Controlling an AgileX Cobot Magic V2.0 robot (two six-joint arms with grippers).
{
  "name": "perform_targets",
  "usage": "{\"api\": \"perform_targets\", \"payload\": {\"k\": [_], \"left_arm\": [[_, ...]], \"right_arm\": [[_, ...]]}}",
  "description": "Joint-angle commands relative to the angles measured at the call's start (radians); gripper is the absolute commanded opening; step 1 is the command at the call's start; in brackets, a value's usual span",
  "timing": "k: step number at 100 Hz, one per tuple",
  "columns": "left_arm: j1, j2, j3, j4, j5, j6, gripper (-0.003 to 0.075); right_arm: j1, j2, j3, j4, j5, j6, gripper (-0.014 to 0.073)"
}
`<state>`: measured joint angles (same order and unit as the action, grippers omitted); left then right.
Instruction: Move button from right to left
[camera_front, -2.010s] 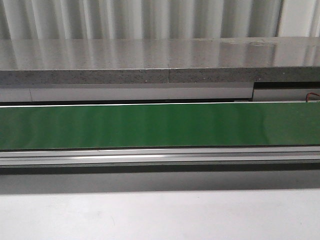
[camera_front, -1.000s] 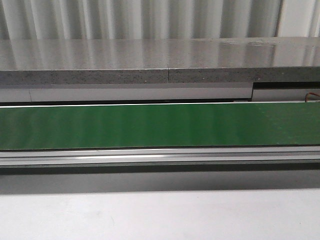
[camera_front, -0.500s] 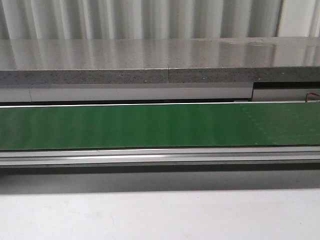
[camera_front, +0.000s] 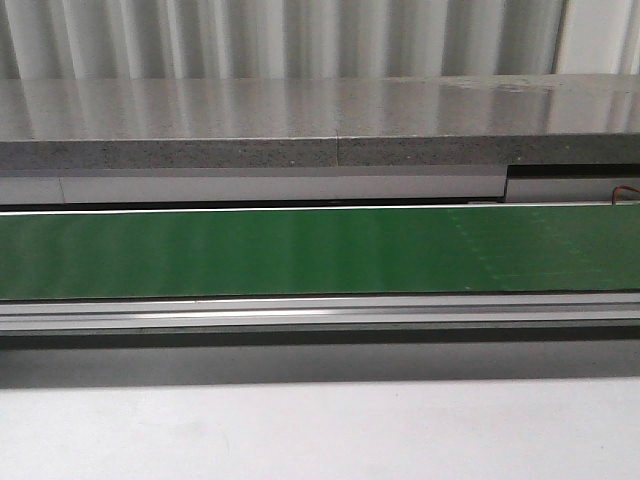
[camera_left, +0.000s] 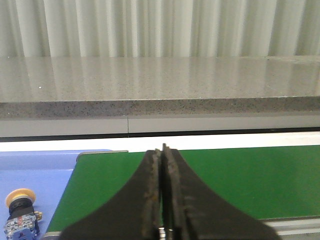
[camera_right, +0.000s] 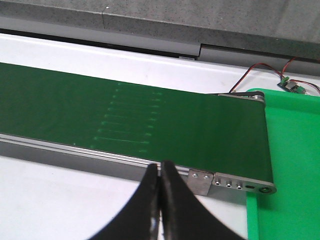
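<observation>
The button (camera_left: 20, 215), with its round yellow head and blue block body, lies on a blue tray (camera_left: 45, 172) beside the end of the green conveyor belt (camera_left: 240, 180); it shows only in the left wrist view. My left gripper (camera_left: 163, 149) is shut with nothing in it and hangs over the belt, apart from the button. My right gripper (camera_right: 160, 165) is also shut and empty, over the white table just short of the belt's (camera_right: 75, 110) near rail. Neither gripper shows in the front view.
A green tray (camera_right: 295, 165) adjoins the belt's end by the right gripper, with a small circuit board (camera_right: 292, 86) and red-black wires (camera_right: 260, 70) behind it. A grey stone ledge (camera_front: 300, 120) runs behind the belt (camera_front: 300, 250). Metal rails edge the belt.
Faint dotted marks on the belt's right part have spread leftward in the front view, so the belt surface is moving left. No gripper enters the front view.
</observation>
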<state>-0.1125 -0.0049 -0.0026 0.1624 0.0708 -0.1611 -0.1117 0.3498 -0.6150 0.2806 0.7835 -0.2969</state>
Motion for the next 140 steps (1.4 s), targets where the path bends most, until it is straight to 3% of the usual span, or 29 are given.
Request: {"api": "perform_targets", "payload": {"k": [1, 92, 124, 140], "left_arm": [[-0.006, -0.035, 0.026, 0.000, -0.090, -0.009, -0.0020], [-0.006, -0.035, 0.026, 0.000, -0.088, -0.009, -0.0020], [-0.006, -0.035, 0.026, 0.000, -0.088, -0.009, -0.0020], [-0.006, -0.035, 0.026, 0.000, -0.088, -0.009, -0.0020]], "right_arm": [[-0.004, 0.008, -0.021, 0.007, -0.071, -0.011, -0.0068], [-0.004, 0.007, -0.019, 0.005, -0.075, -0.011, -0.0068], [0.009, -0.109, 0.173, 0.000, -0.363, 0.000, -0.0068], [0.022, -0.181, 0.297, -0.134, -0.434, 0.172, -0.0068]]}}
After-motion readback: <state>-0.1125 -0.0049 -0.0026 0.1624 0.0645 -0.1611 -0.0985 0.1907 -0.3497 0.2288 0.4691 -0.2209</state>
